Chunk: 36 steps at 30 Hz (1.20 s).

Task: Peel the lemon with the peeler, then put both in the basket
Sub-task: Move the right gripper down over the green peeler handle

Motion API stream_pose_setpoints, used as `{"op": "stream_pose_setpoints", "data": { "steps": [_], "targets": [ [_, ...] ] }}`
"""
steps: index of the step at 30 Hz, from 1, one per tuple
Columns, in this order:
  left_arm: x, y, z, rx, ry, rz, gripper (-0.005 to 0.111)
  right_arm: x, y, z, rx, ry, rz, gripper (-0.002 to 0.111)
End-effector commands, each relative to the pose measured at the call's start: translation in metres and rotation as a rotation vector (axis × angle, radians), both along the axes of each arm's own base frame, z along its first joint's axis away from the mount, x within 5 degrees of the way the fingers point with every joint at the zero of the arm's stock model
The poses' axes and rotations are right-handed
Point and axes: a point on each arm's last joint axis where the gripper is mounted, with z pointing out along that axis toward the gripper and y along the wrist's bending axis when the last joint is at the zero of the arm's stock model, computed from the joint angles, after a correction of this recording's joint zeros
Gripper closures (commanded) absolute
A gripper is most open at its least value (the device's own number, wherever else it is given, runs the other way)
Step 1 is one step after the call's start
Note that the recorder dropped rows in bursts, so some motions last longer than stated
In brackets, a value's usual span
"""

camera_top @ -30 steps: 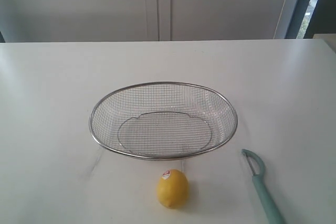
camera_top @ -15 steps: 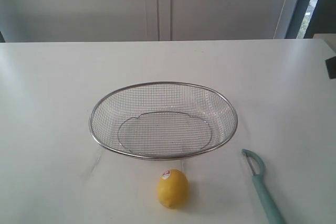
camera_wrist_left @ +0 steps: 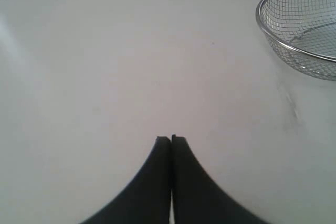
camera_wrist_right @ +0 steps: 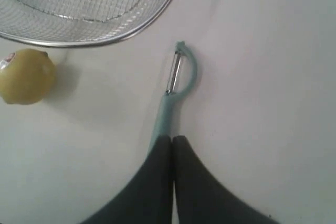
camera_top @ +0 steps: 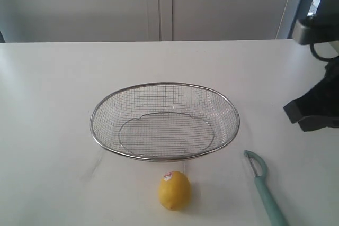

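Nothing of the job is done as far as I can see. The lemon (camera_top: 174, 190) wears its full yellow skin, with the sticker (camera_top: 168, 176) on it, and the basket (camera_top: 164, 84) holds nothing. Peeling, then loading both things, is all still ahead, and neither has been picked up.

The lemon sits on the desk (camera_top: 53, 104) just in front of the basket's near rim, not touching it. The peeler (camera_top: 265, 189) lies flat on the desk to the lemon's right, well apart from it and just off the basket's near right corner.

The peeler's long axis runs near to far, leaning a little. Its loop head with the blade is at the far end, towards the basket, and the handle trails back to the near edge of the exterior view. The lemon's sticker end faces the basket side. I can't judge its long axis beyond that.

My right tool (camera_wrist_right: 172, 138) is clenched on nothing, and its tips line up over the peeler's handle in the wrist view. They don't touch it. The right arm (camera_top: 315, 104) shows at the right edge of the exterior view. My left tool (camera_wrist_left: 171, 139) is also clenched and empty, over bare desk away from the basket.
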Motion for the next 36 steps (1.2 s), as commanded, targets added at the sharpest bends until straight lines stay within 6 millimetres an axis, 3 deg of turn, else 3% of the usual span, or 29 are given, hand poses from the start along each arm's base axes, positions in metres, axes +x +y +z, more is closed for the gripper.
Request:
{"op": "stream_pose_setpoints", "data": {
  "steps": [1,14,20,28,33,36],
  "targets": [
    [0.0,-0.001,-0.001,-0.01,0.004,-0.009,0.107,0.009,0.004,-0.015,-0.015,0.099,-0.008,0.108],
    [0.0,-0.001,-0.001,-0.01,0.004,-0.009,0.107,0.033,0.009,-0.053,-0.041,0.262,-0.034,0.108],
    [0.0,-0.001,-0.001,-0.01,0.004,-0.009,0.107,0.038,0.029,-0.058,-0.026,0.186,-0.011,0.108],
    [0.0,-0.001,-0.001,-0.01,0.004,-0.009,0.107,0.023,0.045,-0.082,-0.098,0.232,-0.064,0.108],
    [0.0,-0.001,-0.001,-0.01,0.004,-0.009,0.107,0.011,0.062,-0.079,-0.097,0.245,-0.073,0.108],
    [0.0,-0.001,-0.001,-0.01,0.004,-0.009,0.107,0.008,0.076,-0.077,-0.088,0.163,-0.065,0.108]
  ]
}}
